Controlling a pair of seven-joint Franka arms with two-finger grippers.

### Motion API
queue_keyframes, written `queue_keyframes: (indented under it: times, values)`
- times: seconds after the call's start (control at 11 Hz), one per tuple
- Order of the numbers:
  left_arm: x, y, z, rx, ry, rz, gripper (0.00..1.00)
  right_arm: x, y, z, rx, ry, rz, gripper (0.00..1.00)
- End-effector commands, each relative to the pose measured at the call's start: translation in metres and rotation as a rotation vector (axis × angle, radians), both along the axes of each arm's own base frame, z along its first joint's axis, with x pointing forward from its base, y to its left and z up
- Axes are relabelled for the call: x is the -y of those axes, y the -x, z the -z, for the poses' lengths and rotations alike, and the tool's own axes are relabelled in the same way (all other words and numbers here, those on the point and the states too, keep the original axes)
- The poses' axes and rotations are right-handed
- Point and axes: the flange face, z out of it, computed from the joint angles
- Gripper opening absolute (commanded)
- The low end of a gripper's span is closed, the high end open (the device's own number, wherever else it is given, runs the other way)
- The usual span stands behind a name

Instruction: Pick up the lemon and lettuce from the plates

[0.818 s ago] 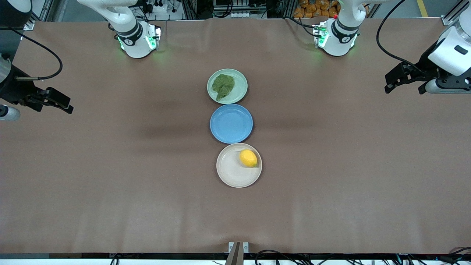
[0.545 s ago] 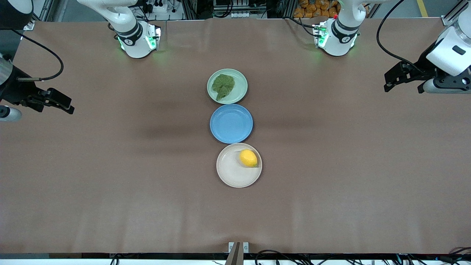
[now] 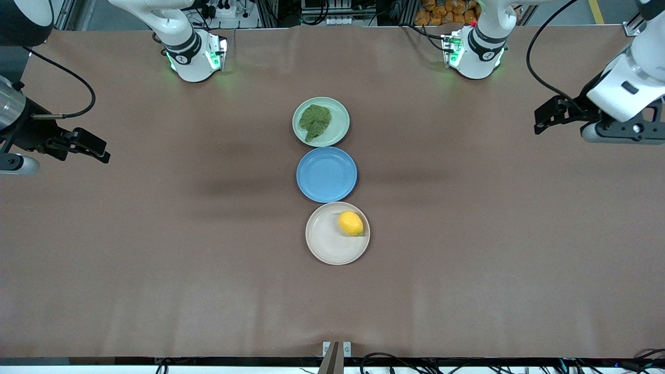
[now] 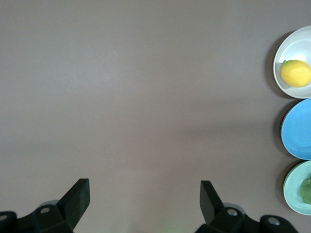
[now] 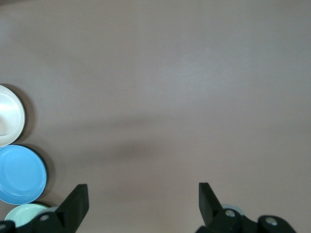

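From my remote seat I've got the brown table (image 3: 156, 259) filling the whole front view. Both arms are up in the air out at the ends. The left gripper (image 3: 541, 120) hangs over the left arm's end of the table, fingers (image 4: 77, 196) spread wide with nothing between them. The right gripper (image 3: 98, 151) is the same deal over the right arm's end, fingers (image 5: 77, 201) wide apart, holding nothing.

Three plates sit in a row in the middle, edges just about touching. The blue plate (image 3: 326, 174) is the middle one. The pale green plate (image 3: 340, 117) is farthest from the front camera, and the beige-white plate (image 3: 324, 241) is nearest to it.

The lettuce (image 3: 314, 120) lies flat on the green plate, covering roughly half of it. The lemon (image 3: 350, 223) sits on the beige-white plate, off toward the rim on the left arm's side.
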Motion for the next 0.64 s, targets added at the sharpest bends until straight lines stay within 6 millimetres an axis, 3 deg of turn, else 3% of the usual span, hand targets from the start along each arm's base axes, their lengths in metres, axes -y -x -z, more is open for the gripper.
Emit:
queue_keyframes:
  times: [0.0, 0.27, 0.55]
  values:
    - [0.017, -0.016, 0.042, -0.079, -0.011, 0.03, 1.0, -0.003, 0.001, -0.001, 0.005, -0.019, 0.004, 1.0]
    - [0.038, -0.049, 0.112, -0.14, 0.049, 0.005, 1.0, -0.003, 0.0, 0.001, 0.004, -0.019, 0.004, 1.0]
    - [0.093, -0.065, 0.163, -0.132, 0.047, -0.05, 1.0, -0.01, -0.003, 0.01, -0.007, -0.021, -0.006, 1.0]
